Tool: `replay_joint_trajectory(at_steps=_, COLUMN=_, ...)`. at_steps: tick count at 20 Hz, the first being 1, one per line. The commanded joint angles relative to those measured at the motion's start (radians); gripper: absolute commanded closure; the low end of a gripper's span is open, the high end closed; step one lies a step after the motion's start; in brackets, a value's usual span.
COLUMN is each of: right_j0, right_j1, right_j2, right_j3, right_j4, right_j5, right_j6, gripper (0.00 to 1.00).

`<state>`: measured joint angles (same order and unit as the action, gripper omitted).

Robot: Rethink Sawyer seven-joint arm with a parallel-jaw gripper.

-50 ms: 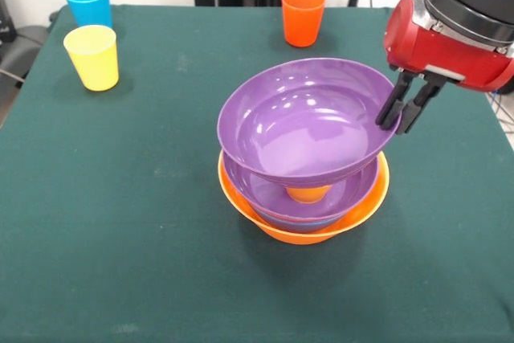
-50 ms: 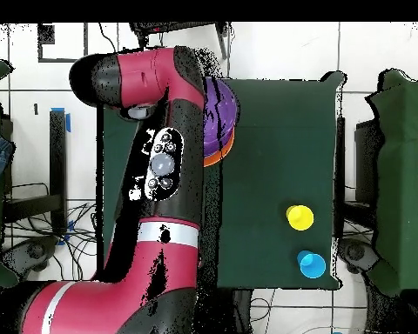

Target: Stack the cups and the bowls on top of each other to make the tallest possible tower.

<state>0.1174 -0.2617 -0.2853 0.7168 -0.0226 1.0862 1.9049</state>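
Currently, step in hand: you are setting the upper wide glossy purple plastic bowl [image 1: 309, 118] onto the tower [image 1: 303, 190].
End effector: the black-fingered end effector [image 1: 408, 108] on the red arm is pinched narrow on the upper purple bowl's right rim, one finger inside the wall and one outside, as far as the front view shows.
Bowl attitude: tilted, right rim high, left rim low; its underside sits on or just above the cup below, and contact cannot be confirmed.
How to do it well: level the bowl before you let go; centre it over the cup so it does not rock; lower straight down, then spread the fingers and lift clear without dragging the rim.
Risk, as judged: a release while tilted could let the bowl slide off to the low side.
Tower contents: large glossy orange plastic bowl [image 1: 365, 210] as base on the green-clothed surface [image 1: 120, 222]; a blue rim shows inside it; a second wide purple plastic bowl [image 1: 353, 186] nests above; a small orange plastic cup [image 1: 309, 193] stands in that bowl.
Loose cups: light blue plastic cup [image 1: 88, 3], yellow plastic cup [image 1: 92, 56] and red-orange plastic cup [image 1: 303, 15] stand upright, empty, well apart from the tower.
Overhead view: arm hides most of the tower.
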Motion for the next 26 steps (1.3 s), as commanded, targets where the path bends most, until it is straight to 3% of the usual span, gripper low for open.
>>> replay_joint_trajectory(at_steps=1, right_j0=0.008, right_j1=0.003, right_j2=0.033, right_j3=-0.014, right_j4=0.012, right_j5=0.087, right_j6=0.159, gripper=1.0)
replay_joint_trajectory(at_steps=26, right_j0=-0.034, right_j1=-0.01, right_j2=0.021, right_j3=0.05, right_j4=-0.003, right_j5=-0.01, right_j6=0.108, gripper=1.0)
